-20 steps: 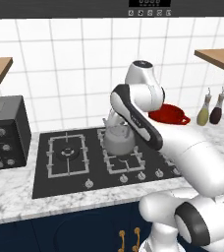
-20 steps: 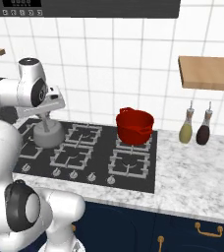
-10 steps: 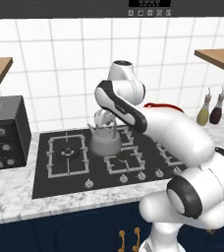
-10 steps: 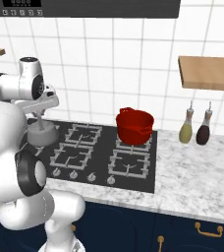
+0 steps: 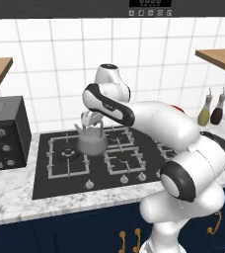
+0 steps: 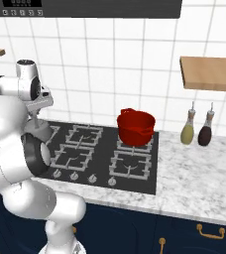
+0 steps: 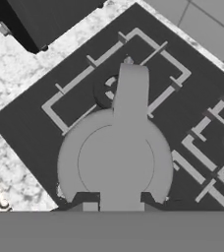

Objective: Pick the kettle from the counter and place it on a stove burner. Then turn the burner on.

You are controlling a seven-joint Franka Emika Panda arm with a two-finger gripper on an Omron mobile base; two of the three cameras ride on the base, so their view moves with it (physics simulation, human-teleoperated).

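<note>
My gripper [image 5: 91, 121] is shut on the thin arched handle of the silver-grey kettle [image 5: 91, 142]. The kettle hangs just above the black cooktop, at the right edge of the wide square grate over the largest stove burner [image 5: 67, 154]. From above, the kettle [image 7: 116, 162] has its spout pointing toward the dark double ring of the burner [image 7: 105, 91], and my gripper [image 7: 118, 204] is at its handle. From the right, the arm covers part of the kettle [image 6: 39, 132]. The marbled counter [image 5: 11, 197] runs along the front.
A red pot [image 6: 136, 126] stands on the back right burner. Two bottles [image 5: 204, 114] [image 5: 216, 112] stand on the counter at the right. A black oven [image 5: 3, 131] sits left of the cooktop. Knobs [image 5: 124, 179] line the cooktop's front edge.
The arm has swung left, carrying the kettle from the middle of the cooktop to the right edge of the large left burner's grate. The red pot has not moved.
</note>
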